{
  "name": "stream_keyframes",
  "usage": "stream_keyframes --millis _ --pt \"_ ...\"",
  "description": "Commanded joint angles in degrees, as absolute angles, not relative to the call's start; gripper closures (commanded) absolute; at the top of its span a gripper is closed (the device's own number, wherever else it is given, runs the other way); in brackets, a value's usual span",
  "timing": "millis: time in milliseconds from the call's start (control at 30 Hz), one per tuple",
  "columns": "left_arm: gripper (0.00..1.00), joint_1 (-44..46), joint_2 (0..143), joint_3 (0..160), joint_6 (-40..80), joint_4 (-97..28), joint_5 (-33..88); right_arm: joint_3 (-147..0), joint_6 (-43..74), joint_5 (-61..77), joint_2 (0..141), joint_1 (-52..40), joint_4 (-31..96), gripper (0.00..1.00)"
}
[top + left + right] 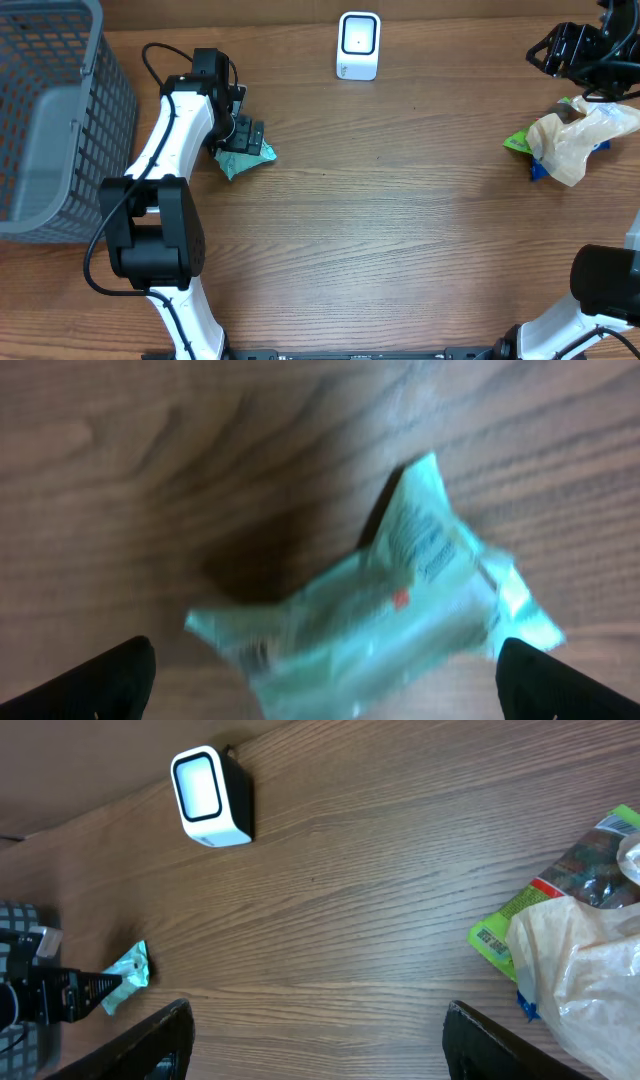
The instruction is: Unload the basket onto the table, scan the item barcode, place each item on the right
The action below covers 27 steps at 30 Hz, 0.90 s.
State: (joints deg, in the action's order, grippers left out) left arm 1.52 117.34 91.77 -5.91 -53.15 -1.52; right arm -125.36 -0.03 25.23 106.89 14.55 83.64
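Left hand and right hand, both wide open.

warm brown wood-grain table

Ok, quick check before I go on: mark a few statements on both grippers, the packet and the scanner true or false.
1. The left gripper stands open over the teal packet. True.
2. The teal packet lies in the basket. False: it lies on the table, outside the grey basket.
3. The white scanner stands clear of both grippers. True.
4. The right gripper grips the bag. False: it is open and empty; the plastic bag lies on the table.
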Motion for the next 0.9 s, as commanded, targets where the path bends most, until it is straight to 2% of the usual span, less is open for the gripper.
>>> stream_keyframes --millis 0,267,433,700,867 --pt "0.00 2.17 116.90 88.68 -9.21 -51.40 1.67 -125.95 -0.49 25.08 106.63 14.46 83.61 0.20" --pt "0.02 3.51 116.90 87.13 -8.82 -57.84 13.87 -125.95 -0.45 25.15 106.63 14.46 84.44 0.20" --pt "0.04 7.07 116.90 87.15 -7.42 -57.80 19.66 -125.95 -0.43 25.71 106.63 14.15 84.58 0.20" --pt "0.04 15.84 116.90 87.24 1.15 -51.72 15.68 -125.89 -0.23 25.76 106.63 11.55 82.81 0.20" --pt "0.08 14.83 116.79 93.14 6.48 -55.16 14.59 -123.90 3.05 25.76 106.63 7.77 78.39 0.21"
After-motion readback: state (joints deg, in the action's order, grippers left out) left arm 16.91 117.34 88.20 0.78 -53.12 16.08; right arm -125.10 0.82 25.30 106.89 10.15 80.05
